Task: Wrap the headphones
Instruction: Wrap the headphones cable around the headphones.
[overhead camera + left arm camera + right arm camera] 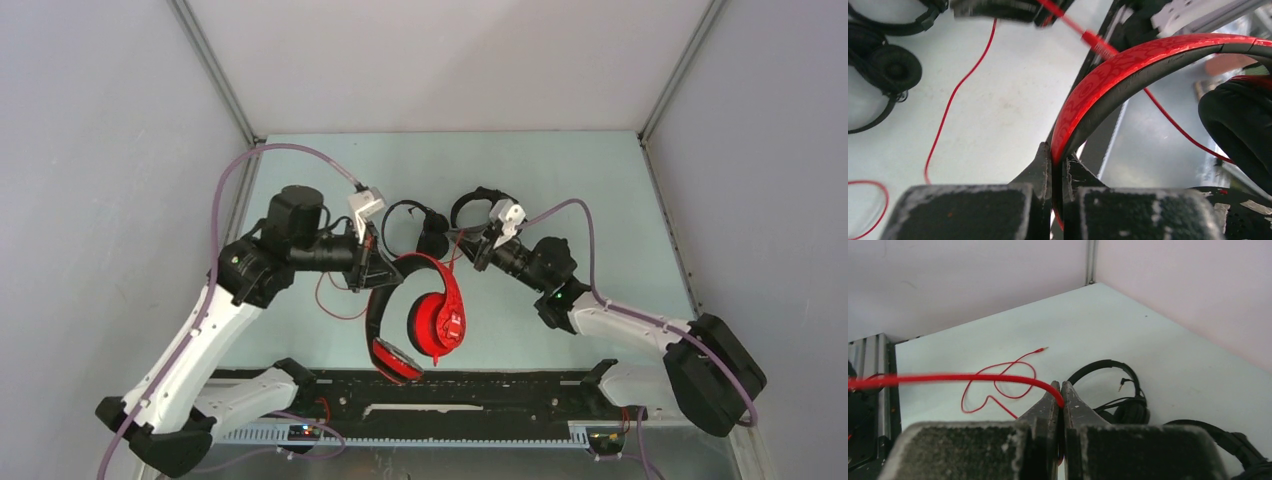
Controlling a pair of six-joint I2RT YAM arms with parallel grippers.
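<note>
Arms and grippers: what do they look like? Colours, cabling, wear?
The left arm and right arm have white links, black joint housings and a purple cable looped along each. White wrist camera mounts. The left gripper and right gripper have black tapered fingers and blocky bases scuffed whitish.

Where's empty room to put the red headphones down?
Bare table lies far right, between the right arm and the wall, and nearer, between the red headphones and that arm. Crowded: the middle, where a slim black headset and a bulkier one lie.
</note>
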